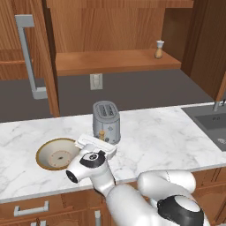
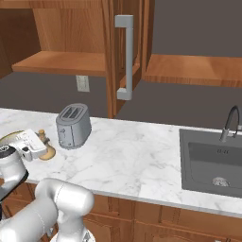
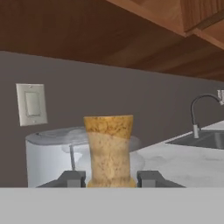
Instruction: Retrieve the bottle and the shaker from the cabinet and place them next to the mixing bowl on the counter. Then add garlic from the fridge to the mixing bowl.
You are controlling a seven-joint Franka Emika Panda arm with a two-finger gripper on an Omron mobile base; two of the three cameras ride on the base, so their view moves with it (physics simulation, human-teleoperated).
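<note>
The gripper (image 3: 109,178) is closed narrowly on a small tan bottle (image 3: 108,151) with a speckled, cork-like surface and a flared top, holding it upright just above the white marble counter (image 1: 167,132), between the mixing bowl (image 1: 56,153) and the toaster (image 1: 106,121). The boxy brushed-metal toaster stands directly behind the bottle, with a white wall switch plate (image 3: 31,104) on the grey backsplash beyond. The shaker (image 1: 159,49), pale-capped and tan, stands on the open wooden cabinet shelf (image 1: 114,62), while a grey sink (image 2: 215,163) with a curved faucet (image 2: 229,124) lies well to the right.

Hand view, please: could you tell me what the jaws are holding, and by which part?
The jaws grip a tan bottle by its neck, upright, in front of the toaster.
</note>
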